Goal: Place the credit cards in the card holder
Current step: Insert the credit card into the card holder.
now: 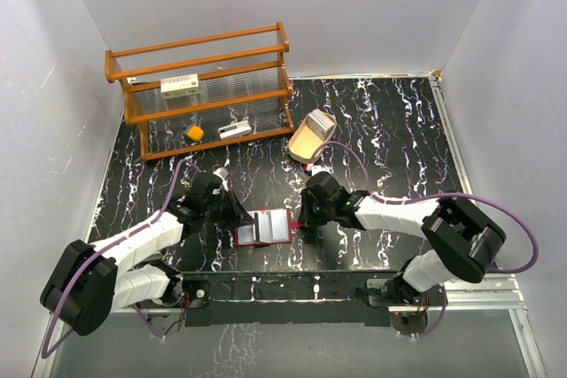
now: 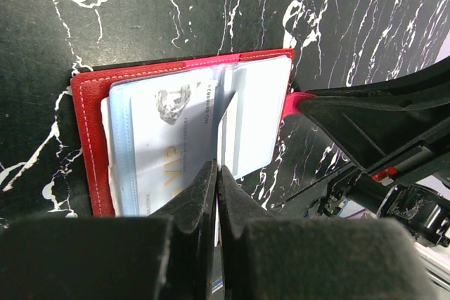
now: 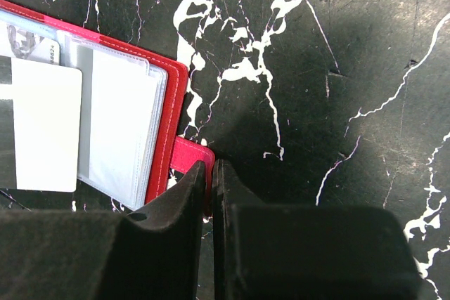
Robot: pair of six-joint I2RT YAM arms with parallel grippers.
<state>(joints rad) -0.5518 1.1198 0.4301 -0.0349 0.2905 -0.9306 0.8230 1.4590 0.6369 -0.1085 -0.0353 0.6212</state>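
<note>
1. card holder (image 1: 264, 227) lies open on the marbled table (image 1: 381, 130) near its front edge, between both arms; rack (image 1: 204, 86) and tray (image 1: 310, 137) sit side by side at the back.
2. left gripper (image 2: 218, 173) is pinched tight on a credit card (image 2: 226, 131) over the holder's pockets.
3. right gripper (image 3: 209, 173) is narrowly clamped on the snap tab (image 3: 188, 154) at the holder's right edge.
</note>
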